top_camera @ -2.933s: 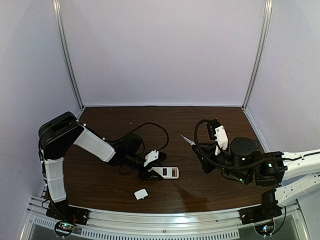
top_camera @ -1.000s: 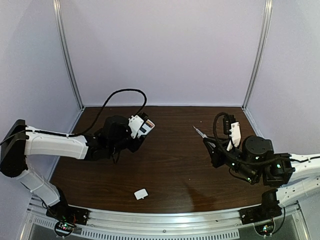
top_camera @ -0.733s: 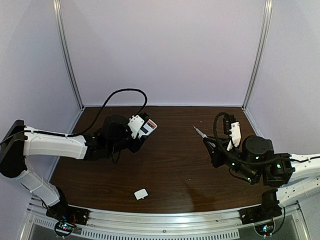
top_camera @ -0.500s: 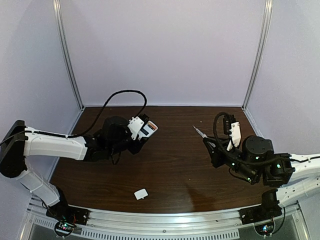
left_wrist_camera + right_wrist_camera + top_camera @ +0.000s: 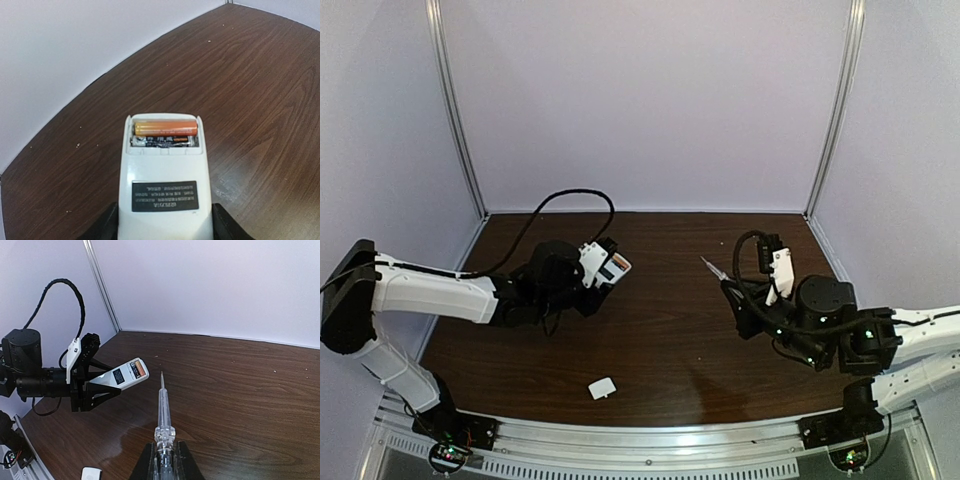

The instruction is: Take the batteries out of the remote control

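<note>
1. The remote control carries one dark label with pale print on its back. The writing is too small to read.
2. The left pincer is clamped on the remote's near end, one finger on each long side. The remote is held up off the counter.
3. The remote's long axis runs straight out from the left pincer. Its open battery bay is at the far end, facing the left wrist camera.
4. Two batteries lie in the bay, side by side and crosswise to the remote. The orange-copper one is farther from the pincer and the darker one is nearer.
5. The right pincer is closed on the handle of one clear-bodied screwdriver. Its thin tip points away from the pincer, towards the remote but well apart from it.
6. One small white cover piece lies flat on the counter, nearer the arm bases than either pincer.
</note>
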Controlling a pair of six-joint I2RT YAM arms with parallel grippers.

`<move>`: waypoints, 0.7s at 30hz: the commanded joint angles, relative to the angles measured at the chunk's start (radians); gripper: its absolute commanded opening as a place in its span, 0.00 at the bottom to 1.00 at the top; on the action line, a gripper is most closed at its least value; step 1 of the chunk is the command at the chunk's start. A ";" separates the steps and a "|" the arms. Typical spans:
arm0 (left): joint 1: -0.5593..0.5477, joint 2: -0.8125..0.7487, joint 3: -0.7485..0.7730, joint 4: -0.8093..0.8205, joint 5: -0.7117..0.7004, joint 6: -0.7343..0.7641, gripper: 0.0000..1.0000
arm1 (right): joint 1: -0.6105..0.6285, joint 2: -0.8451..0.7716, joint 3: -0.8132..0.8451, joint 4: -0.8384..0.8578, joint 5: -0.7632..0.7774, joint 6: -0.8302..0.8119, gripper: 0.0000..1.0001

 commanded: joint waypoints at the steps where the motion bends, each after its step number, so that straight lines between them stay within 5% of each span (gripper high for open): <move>1: -0.051 -0.036 -0.033 0.026 -0.064 -0.030 0.00 | -0.006 0.034 0.000 0.021 0.001 0.002 0.00; 10: -0.145 -0.006 -0.050 0.028 -0.143 -0.052 0.00 | -0.007 0.086 0.015 0.034 -0.029 0.008 0.00; 21: -0.185 0.047 -0.183 0.304 -0.025 0.027 0.00 | -0.005 0.056 0.050 -0.069 -0.095 -0.005 0.00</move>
